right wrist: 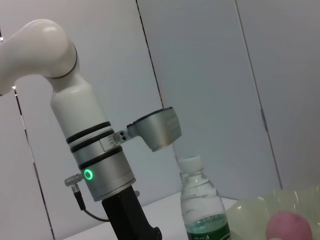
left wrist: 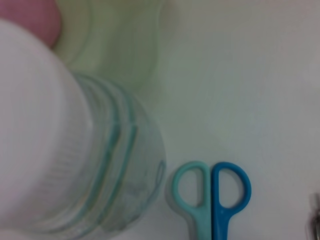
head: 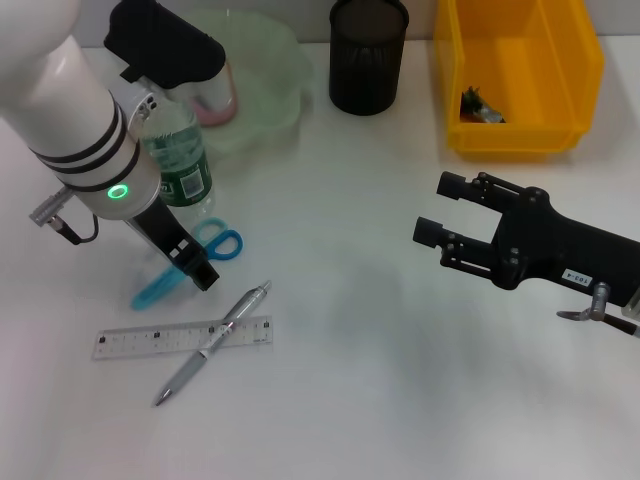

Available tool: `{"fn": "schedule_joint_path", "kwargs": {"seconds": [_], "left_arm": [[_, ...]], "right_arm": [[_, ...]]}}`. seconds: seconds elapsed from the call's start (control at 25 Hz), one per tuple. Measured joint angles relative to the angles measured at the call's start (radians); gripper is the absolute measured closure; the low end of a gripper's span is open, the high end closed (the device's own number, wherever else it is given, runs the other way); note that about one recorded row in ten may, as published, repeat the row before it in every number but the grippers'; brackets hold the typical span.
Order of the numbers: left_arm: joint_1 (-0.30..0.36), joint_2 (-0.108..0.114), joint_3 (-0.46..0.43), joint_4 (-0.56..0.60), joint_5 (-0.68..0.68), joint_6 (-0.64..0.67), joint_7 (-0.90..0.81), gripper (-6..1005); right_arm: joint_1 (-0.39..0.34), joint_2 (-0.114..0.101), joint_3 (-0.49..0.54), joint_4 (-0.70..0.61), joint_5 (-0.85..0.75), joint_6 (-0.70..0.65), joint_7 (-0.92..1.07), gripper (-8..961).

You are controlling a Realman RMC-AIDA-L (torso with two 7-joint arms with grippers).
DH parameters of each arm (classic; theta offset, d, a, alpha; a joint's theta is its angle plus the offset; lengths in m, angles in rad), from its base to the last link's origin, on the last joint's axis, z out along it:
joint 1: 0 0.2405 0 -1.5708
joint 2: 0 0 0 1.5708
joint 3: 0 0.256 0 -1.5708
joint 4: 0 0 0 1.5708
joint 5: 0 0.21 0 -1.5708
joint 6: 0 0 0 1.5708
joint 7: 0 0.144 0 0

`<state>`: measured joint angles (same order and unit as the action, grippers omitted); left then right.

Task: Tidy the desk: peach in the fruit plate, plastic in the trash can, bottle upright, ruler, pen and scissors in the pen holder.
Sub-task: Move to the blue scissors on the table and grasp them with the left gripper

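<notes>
The clear bottle (head: 180, 165) with a green label stands upright beside the pale green fruit plate (head: 272, 70), which holds the pink peach (head: 213, 98). My left gripper (head: 192, 268) points down just in front of the bottle, over the blue and teal scissors (head: 222, 243). The left wrist view shows the bottle (left wrist: 60, 165) close up and the scissors' handles (left wrist: 215, 192). The clear ruler (head: 182, 337) lies near the front edge with the silver pen (head: 212, 343) across it. My right gripper (head: 438, 208) hovers open and empty at the right.
A black mesh pen holder (head: 368, 55) stands at the back centre. To its right is a yellow bin (head: 520, 130) with a crumpled piece of plastic (head: 480, 105) inside. White table stretches between the two arms.
</notes>
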<state>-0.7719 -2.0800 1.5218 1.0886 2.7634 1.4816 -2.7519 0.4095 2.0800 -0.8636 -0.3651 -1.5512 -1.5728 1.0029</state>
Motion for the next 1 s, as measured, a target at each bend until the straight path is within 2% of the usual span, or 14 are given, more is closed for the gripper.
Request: {"fn": "schedule_joint_path", "kwargs": {"seconds": [0.56, 1.0], "left_arm": [[-0.012, 0.0, 0.0, -0.015, -0.001, -0.005, 0.0, 243], [-0.051, 0.0, 0.012, -0.069, -0.004, -0.02, 0.0, 243]], "right_arm": [[0.0, 0.002, -0.004, 0.002, 0.0, -0.004, -0.002, 225], [0.0, 0.002, -0.002, 0.002, 0.0, -0.006, -0.002, 225]]}}
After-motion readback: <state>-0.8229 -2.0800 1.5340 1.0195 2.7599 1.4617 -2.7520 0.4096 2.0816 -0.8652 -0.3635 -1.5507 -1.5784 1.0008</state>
